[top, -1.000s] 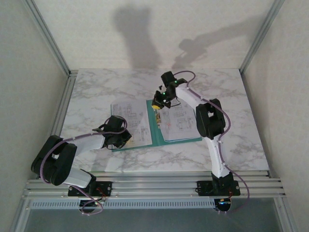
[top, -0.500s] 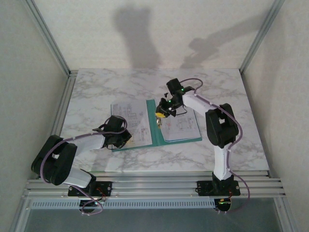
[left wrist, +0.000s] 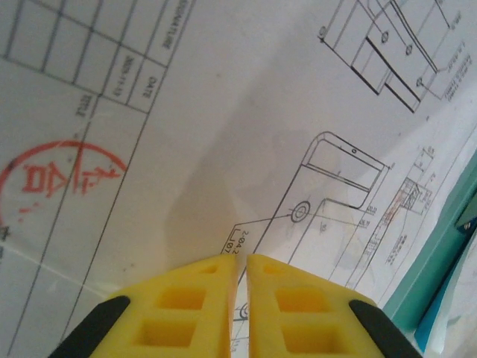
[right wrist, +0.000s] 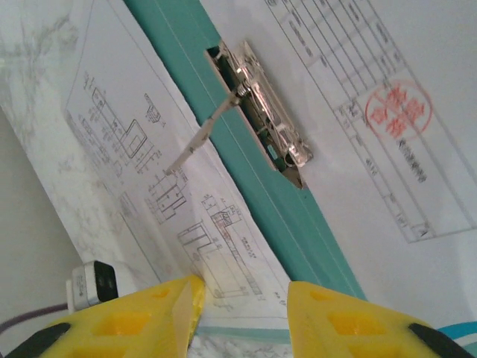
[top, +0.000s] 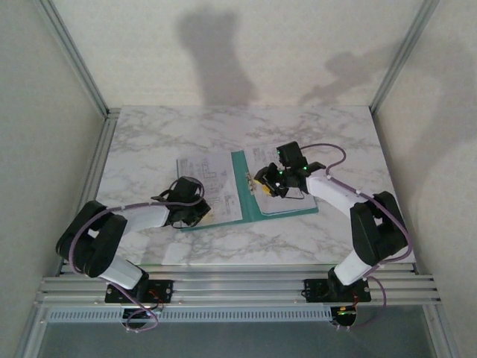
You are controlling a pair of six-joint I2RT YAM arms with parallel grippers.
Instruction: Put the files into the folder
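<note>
The teal folder [top: 250, 200] lies open on the marble table, with a metal clip [right wrist: 261, 112] on its spine [right wrist: 298, 216]. White files printed with line drawings lie on both halves: one sheet [top: 211, 179] on the left, another [top: 289, 206] on the right with a red stamp [right wrist: 399, 108]. My left gripper [top: 195, 214] is nearly shut, its yellow fingertips [left wrist: 216, 272] resting on the left sheet [left wrist: 223, 134]. My right gripper [top: 262, 181] hovers open over the spine, and in the right wrist view the right gripper [right wrist: 242, 294] has nothing between its fingers.
Aluminium frame rails [top: 78, 63] and white walls close in the table [top: 164, 134] on the left, back and right. Bare marble lies behind and beside the folder. The folder's teal edge [left wrist: 440, 246] shows at the right of the left wrist view.
The right arm swung right and lower, and its gripper slid toward the near end of the spine and opened. The folder and the left gripper shifted slightly to the right.
</note>
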